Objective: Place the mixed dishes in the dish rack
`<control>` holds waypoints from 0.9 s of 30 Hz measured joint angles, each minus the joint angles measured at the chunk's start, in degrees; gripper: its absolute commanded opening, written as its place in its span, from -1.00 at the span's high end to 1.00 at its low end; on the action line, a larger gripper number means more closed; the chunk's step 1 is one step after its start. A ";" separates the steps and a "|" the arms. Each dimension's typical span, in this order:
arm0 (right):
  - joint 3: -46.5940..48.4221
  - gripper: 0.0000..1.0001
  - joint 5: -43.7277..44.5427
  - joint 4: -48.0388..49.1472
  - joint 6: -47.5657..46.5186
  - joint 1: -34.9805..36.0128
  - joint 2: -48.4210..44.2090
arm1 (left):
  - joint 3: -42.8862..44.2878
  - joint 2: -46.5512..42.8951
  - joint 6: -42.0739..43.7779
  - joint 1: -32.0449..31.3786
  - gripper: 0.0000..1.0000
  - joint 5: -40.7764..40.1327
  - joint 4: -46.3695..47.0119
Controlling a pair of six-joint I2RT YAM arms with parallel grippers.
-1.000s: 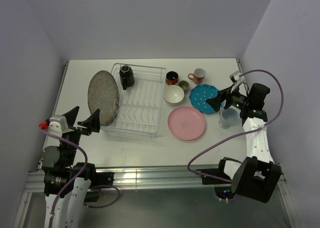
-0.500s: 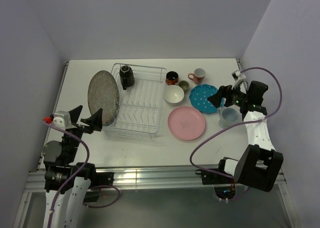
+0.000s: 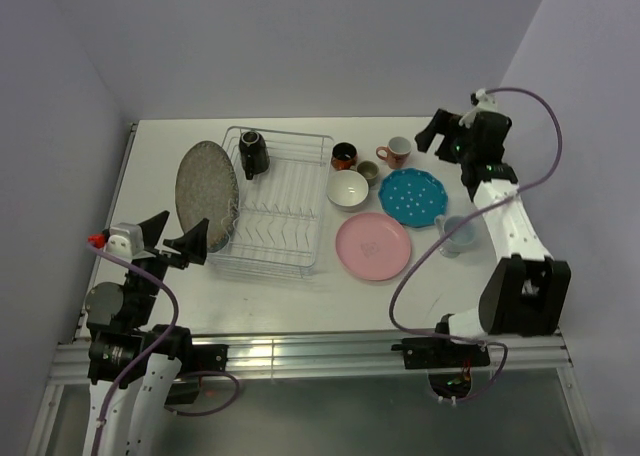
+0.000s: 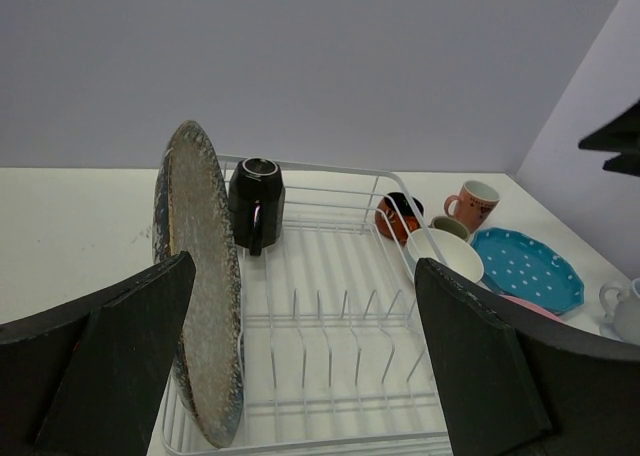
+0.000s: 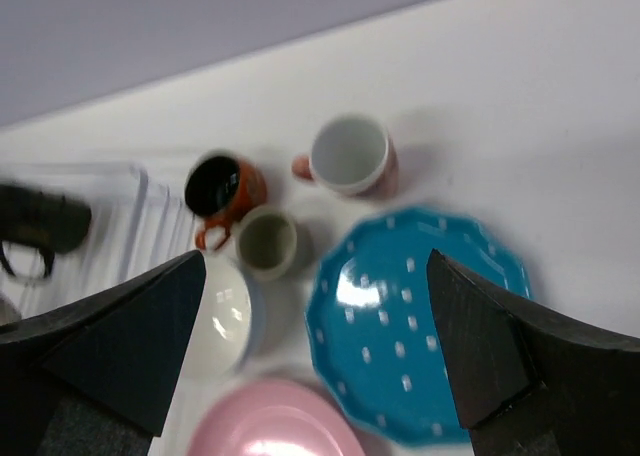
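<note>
No legible text or markings

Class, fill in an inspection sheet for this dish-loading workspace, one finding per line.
Surface: white table.
Job's things: dish rack holds black mug; grey speckled plate upright at its left side; white bowl, pink plate, teal dotted plate, pink mug, dark-red mug, grey-beige mug, pale blue mug outside it.
Clutter: nothing seen.
Claws: left claw, right claw both open, empty.
Cables: purple cable along each arm.
Surroundings: lilac walls.
</note>
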 measured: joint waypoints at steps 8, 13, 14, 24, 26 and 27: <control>22.27 -0.52 9.31 -4.22 7.50 1.62 23.82 | 0.00 0.20 0.00 -0.09 -0.98 -0.07 -0.04; 27.82 -0.19 7.19 -9.29 8.28 1.62 32.98 | 0.00 0.87 0.02 -0.09 -0.99 -0.39 -0.13; 28.65 -0.08 6.32 -10.54 8.26 1.62 34.45 | 0.00 1.05 0.02 -0.09 -0.99 -0.55 -0.15; 36.17 0.03 2.10 -16.55 7.19 1.79 43.50 | 0.00 1.66 0.02 -0.09 -0.99 -0.59 -0.31; 36.74 0.04 1.60 -16.83 6.95 1.84 44.52 | 0.00 1.68 0.02 -0.09 -0.99 -0.59 -0.31; 36.81 0.04 1.38 -16.83 6.91 1.84 44.83 | 0.00 1.68 0.02 -0.09 -0.98 -0.59 -0.31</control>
